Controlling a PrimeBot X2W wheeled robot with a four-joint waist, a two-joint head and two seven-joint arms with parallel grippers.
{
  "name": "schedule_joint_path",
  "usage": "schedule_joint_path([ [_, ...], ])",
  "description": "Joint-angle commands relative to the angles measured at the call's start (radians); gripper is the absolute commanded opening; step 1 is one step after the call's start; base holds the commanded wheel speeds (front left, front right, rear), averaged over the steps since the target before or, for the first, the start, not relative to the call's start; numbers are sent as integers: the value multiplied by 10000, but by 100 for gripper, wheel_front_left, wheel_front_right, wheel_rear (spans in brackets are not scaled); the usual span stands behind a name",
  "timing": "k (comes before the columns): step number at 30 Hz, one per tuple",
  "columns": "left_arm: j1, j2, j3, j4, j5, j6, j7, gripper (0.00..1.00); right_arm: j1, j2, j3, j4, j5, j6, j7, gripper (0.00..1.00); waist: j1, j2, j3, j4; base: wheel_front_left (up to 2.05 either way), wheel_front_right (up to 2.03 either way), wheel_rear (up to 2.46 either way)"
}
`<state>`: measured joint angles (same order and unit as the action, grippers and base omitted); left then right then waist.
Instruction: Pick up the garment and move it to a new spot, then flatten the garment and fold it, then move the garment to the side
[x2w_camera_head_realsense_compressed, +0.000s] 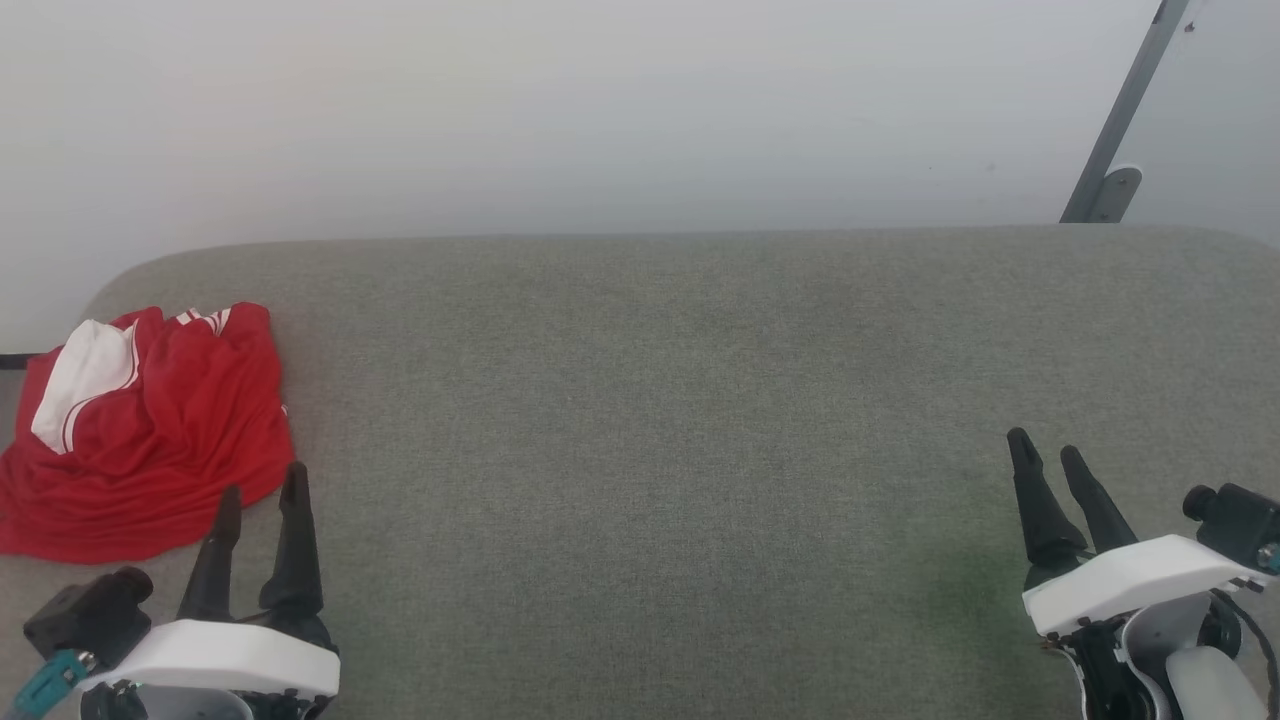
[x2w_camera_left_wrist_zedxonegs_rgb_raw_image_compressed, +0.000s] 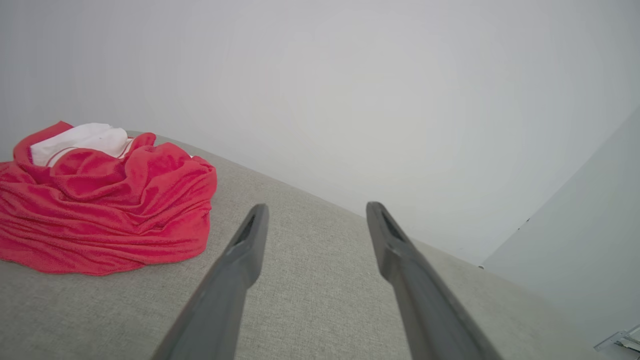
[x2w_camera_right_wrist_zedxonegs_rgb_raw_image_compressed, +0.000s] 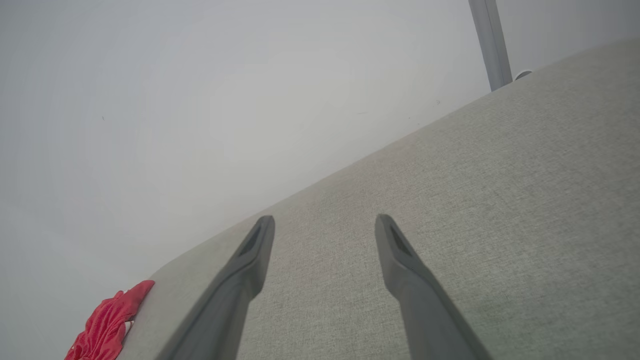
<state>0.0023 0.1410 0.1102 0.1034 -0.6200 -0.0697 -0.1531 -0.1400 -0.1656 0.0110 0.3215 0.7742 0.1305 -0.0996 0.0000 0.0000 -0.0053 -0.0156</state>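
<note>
**Head camera:** high, facing forward and down over the fabric surface (x2w_camera_head_realsense_compressed: 650, 400) to the wall (x2w_camera_head_realsense_compressed: 600, 100). The left gripper (x2w_camera_head_realsense_compressed: 263, 480) sits lower left, the right gripper (x2w_camera_head_realsense_compressed: 1044, 441) lower right.

**Left wrist camera:** low and close over the fabric surface, tilted, facing the wall. The garment (x2w_camera_left_wrist_zedxonegs_rgb_raw_image_compressed: 100, 215) lies near, at its left.

**Right wrist camera:** low, tilted, facing the wall. The garment is far off, small, lower left; a post (x2w_camera_right_wrist_zedxonegs_rgb_raw_image_compressed: 487, 45) stands at top.

**Shared:** fabric surface, wall and garment in all three; post in head and right wrist views.

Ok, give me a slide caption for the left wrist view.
Open left pincer hovers over grey fabric surface, crumpled red jersey lying to its left.
</note>
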Motion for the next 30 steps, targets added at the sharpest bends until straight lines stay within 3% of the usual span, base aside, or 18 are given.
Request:
schedule_joint_path([
  [1,49,6,74,-124,260,-85,-117,100,-188,-74,32,-122,-209,2,-97,100,0,0,-1,-3,0,0,0],
  [30,196,-142,402,-393,2941,-520,-749,100,-216,-243,160,-272,-2312,2,-550,100,0,0,-51,-92,0,0,0],
])
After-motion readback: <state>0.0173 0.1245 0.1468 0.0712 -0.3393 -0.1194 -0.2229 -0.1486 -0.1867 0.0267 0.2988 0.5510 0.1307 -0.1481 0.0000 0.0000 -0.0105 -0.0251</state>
